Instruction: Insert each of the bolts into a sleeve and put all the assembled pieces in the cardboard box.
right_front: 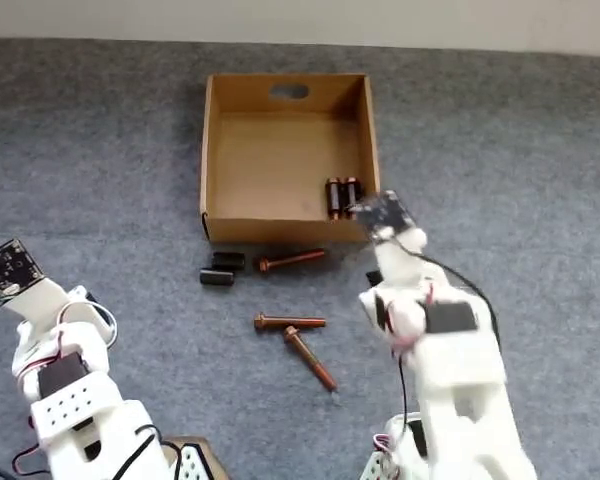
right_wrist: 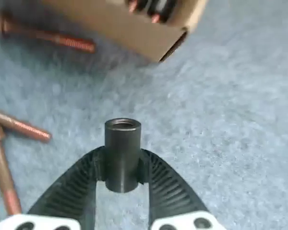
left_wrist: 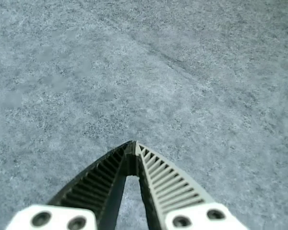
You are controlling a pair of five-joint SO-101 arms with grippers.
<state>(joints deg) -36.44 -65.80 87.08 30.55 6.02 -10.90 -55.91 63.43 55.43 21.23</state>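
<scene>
One sleeve (right_wrist: 122, 153) clamped between right fingers (right_wrist: 72, 187), open end sticking out.

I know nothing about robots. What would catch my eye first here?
The right gripper holds a black sleeve close to the front right corner of the open cardboard box. Three copper bolts lie loose on the grey carpet before the box, and two assembled pieces sit in its near right corner.

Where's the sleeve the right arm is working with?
In the right wrist view the sleeve is gripped in the right claw, just off the near right corner of the cardboard box; loose bolts lie to its left.
</scene>
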